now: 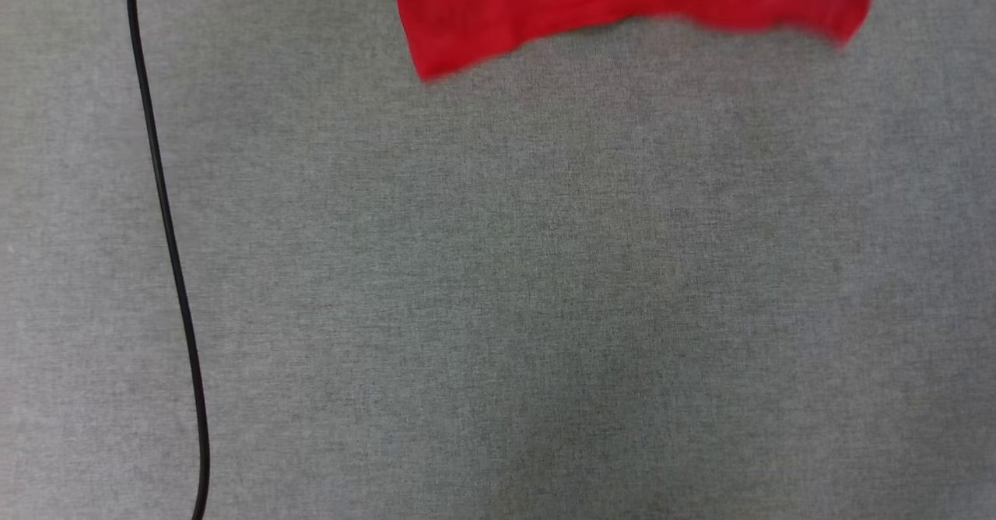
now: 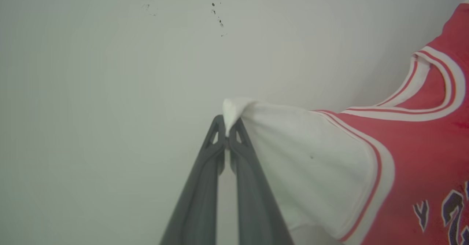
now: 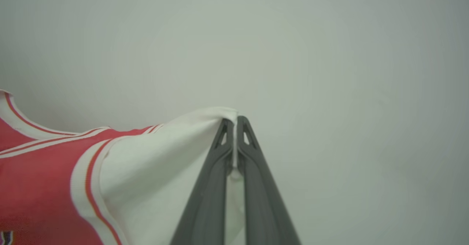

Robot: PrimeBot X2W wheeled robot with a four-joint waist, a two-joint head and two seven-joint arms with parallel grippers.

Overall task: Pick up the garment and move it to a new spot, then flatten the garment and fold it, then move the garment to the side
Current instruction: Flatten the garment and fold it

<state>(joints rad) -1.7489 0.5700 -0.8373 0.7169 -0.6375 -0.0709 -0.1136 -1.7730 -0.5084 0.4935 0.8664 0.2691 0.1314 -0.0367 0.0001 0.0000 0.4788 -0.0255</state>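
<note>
The garment [image 1: 622, 2], a red jersey with white sleeves, hangs in the air, and its red lower hem dangles at the top of the head view over grey fabric. In the left wrist view my left gripper [image 2: 228, 127] is shut on the tip of one white sleeve of the garment [image 2: 311, 160], whose striped neckline and dark lettering stretch off to the right. My right gripper [image 3: 234, 122] is shut on the other white sleeve of the garment [image 3: 154, 164], which stretches away to the left. Both arms hold it spread between them.
A grey cloth-covered surface [image 1: 545, 286] lies below the hanging hem. A thin black cable [image 1: 167, 216] runs down its left side. A pale wall [image 2: 110, 72] with a few dark specks [image 2: 218, 15] faces the wrist cameras.
</note>
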